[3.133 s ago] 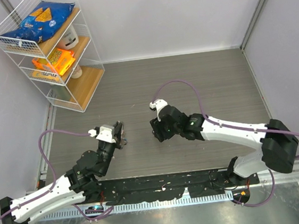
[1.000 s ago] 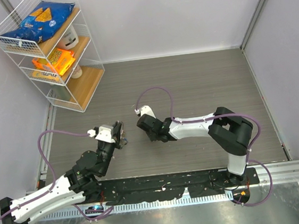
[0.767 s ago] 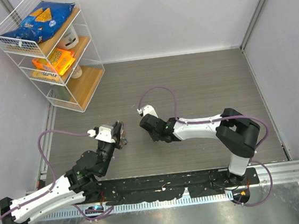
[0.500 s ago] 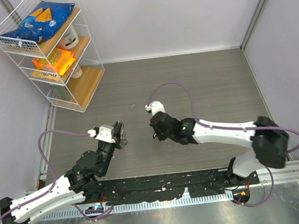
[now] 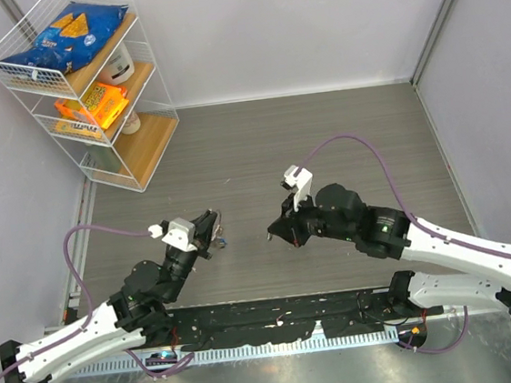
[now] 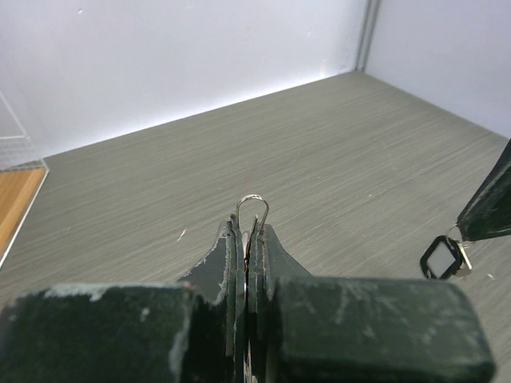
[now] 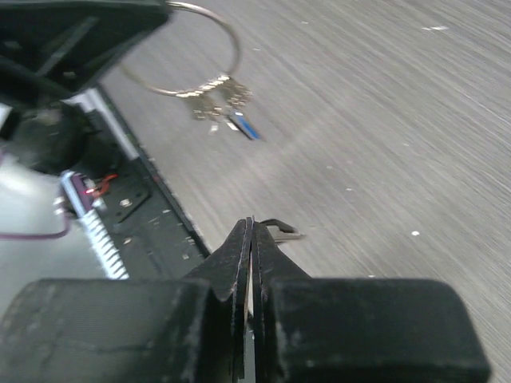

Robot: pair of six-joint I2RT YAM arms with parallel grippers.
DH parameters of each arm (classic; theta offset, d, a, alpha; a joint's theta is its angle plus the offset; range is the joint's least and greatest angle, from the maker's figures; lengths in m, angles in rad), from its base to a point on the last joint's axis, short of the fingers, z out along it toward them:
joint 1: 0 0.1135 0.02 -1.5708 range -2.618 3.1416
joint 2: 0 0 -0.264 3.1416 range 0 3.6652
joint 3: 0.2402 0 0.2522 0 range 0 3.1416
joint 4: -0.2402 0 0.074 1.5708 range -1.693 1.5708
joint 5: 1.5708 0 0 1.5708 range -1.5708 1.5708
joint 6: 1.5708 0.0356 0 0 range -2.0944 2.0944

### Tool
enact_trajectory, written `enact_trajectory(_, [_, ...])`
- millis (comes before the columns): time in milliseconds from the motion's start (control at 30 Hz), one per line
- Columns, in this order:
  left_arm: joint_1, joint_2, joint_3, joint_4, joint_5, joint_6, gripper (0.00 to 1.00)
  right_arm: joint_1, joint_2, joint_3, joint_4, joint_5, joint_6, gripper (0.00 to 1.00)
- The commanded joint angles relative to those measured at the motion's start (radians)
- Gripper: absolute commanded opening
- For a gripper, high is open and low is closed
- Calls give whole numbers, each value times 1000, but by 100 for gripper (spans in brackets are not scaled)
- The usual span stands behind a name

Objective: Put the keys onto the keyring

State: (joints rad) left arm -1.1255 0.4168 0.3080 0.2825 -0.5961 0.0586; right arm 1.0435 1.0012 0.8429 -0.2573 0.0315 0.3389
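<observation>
Left jaws are closed on the keyring [image 6: 252,209], its loop seen edge-on above the tips, with several keys [image 7: 219,94] hung from it. Right jaws are closed on a single key [image 6: 444,257], held near the ring, not touching.

Beneath is a grey wood-grain desk [image 5: 341,137]. A wire rack [image 5: 158,92] is noted far left, stocked with snack bags [image 5: 65,36]. The desk is enclosed by pale walls [image 5: 293,23].

The keyring [image 6: 252,198] is thin, bright polished metal wire. The keys [image 7: 217,102] are shiny silvery metal, one with a glossy blue plastic tag [image 7: 246,126]. The left end effector [image 6: 246,233] and right end effector [image 7: 250,230] look like matt dark plastic, scuffed pale at the edges. The counter [image 5: 350,136] is matt grey with a wood grain. At ten o'clock, a white coated-wire rack [image 5: 31,76] holds stocked wooden shelves [image 5: 148,146].
</observation>
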Motion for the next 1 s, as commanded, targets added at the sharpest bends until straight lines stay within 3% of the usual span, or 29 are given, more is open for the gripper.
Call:
enact_trajectory(0, [3, -33, -13, 102, 119, -5, 0, 4, -73, 13, 67, -206, 3, 6])
enact_trajectory(167, [1, -58, -27, 126, 218, -11, 0, 4, -96, 9, 147, -335, 75, 6])
enact_trajectory(367, [3, -78, -40, 155, 306, -11, 0, 4, -73, -19, 370, -432, 251, 6])
enact_trajectory(967, [1, -124, -63, 187, 395, -17, 0, 4, 65, -137, 834, -400, 551, 6])
